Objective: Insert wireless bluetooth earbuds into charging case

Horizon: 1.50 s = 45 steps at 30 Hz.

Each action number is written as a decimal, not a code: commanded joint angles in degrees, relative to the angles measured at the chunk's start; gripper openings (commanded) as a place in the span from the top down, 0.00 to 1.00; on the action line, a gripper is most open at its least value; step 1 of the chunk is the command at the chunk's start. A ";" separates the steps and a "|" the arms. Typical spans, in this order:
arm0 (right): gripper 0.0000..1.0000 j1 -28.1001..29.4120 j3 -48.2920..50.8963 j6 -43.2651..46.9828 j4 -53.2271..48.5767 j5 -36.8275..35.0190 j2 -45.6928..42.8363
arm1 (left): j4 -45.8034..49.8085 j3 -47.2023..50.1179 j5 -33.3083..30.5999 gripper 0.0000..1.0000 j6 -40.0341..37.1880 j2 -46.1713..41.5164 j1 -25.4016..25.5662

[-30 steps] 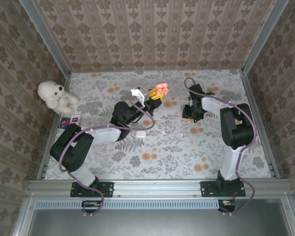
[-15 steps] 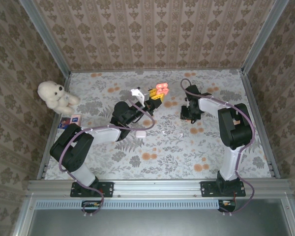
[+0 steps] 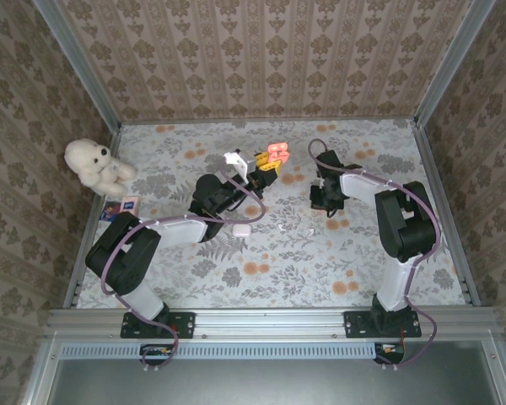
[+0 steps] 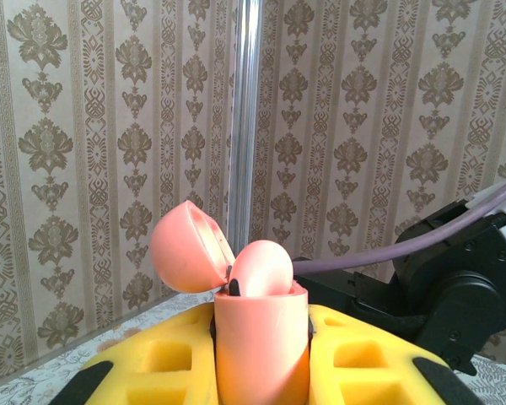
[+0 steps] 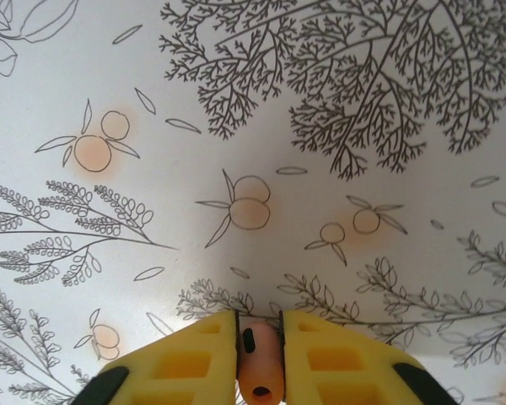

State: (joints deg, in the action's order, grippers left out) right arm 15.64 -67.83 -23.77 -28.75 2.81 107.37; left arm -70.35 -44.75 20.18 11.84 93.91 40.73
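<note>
My left gripper (image 3: 265,163) is shut on the pink-orange charging case (image 4: 261,346) and holds it upright above the table's far middle. The case's lid (image 4: 185,253) stands open to the left, and one orange-red earbud (image 4: 263,268) sits in it. To the right, my right gripper (image 3: 323,199) hangs low over the table. It is shut on the other orange-red earbud (image 5: 260,359), pinched between the yellow fingers (image 5: 194,354). Two white earbuds (image 3: 283,228) (image 3: 306,229) lie loose on the table between the arms. A white case (image 3: 241,228) rests near the left forearm.
A white teddy bear (image 3: 95,165) sits at the far left edge, with small cards (image 3: 121,207) in front of it. Patterned walls close off the table's back and sides. The floral tablecloth (image 5: 320,101) lies bare under the right gripper.
The right arm has shifted slightly to the left with its earbud. The left gripper and the open case have stayed still.
</note>
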 commanded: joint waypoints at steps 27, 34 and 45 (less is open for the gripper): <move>0.89 8.90 -1.04 -33.47 -18.67 -41.95 0.68 | -3.65 0.76 0.64 1.00 1.00 -1.53 -0.55; 0.88 11.31 -1.03 -39.82 -20.43 -42.27 3.02 | -3.61 1.19 0.69 1.00 0.87 -1.93 -0.64; 0.69 13.72 3.16 -40.96 -15.13 -35.36 -8.74 | -3.83 2.21 0.73 1.00 1.08 -2.48 -0.90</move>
State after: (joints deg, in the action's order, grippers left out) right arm 29.06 -66.30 -63.44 -45.10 -34.26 104.49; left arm -71.24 -43.27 20.34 12.01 93.41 40.36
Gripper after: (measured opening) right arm 0.309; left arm 0.213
